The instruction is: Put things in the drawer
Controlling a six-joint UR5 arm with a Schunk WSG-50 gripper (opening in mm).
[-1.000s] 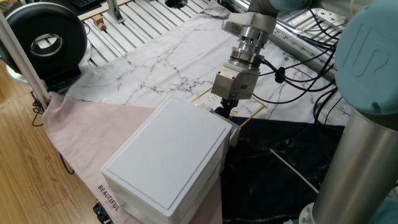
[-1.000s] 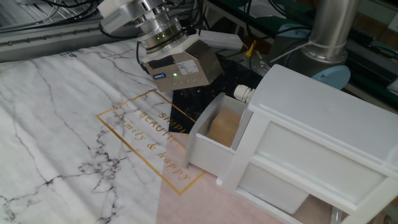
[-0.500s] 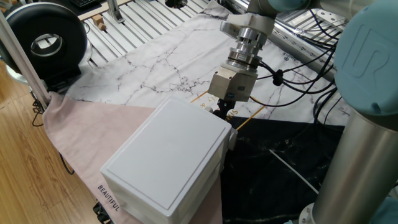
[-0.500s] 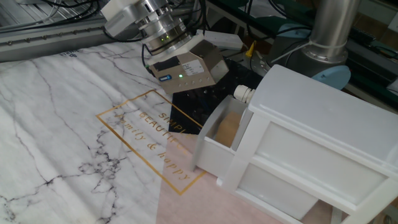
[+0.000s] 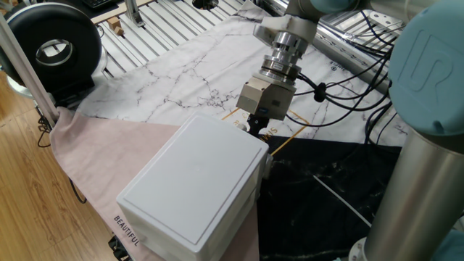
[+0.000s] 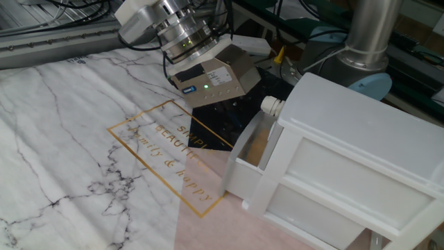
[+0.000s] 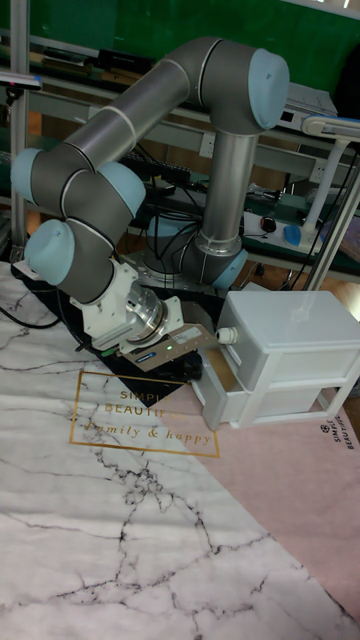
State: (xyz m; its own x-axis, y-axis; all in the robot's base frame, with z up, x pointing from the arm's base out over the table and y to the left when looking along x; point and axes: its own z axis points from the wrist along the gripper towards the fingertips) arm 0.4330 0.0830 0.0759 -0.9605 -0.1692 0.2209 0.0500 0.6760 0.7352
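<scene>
The drawer of the white cabinet stands out only a short way from the bottom row. Inside it, a sliver of the light-brown wooden cube shows through the narrow gap. My gripper hangs tilted right at the drawer's front panel, its dark fingers together with nothing between them. In the other fixed view the cabinet hides the fingertips. In the tall fixed view the gripper sits just left of the drawer.
The cabinet stands on a pink cloth beside a marble-print cloth with gold lettering. A black round device is at the far left. Cables and the arm's base crowd the right side.
The drawer has slid further into the cabinet, and less of the cube shows. My gripper has followed the front panel towards the cabinet.
</scene>
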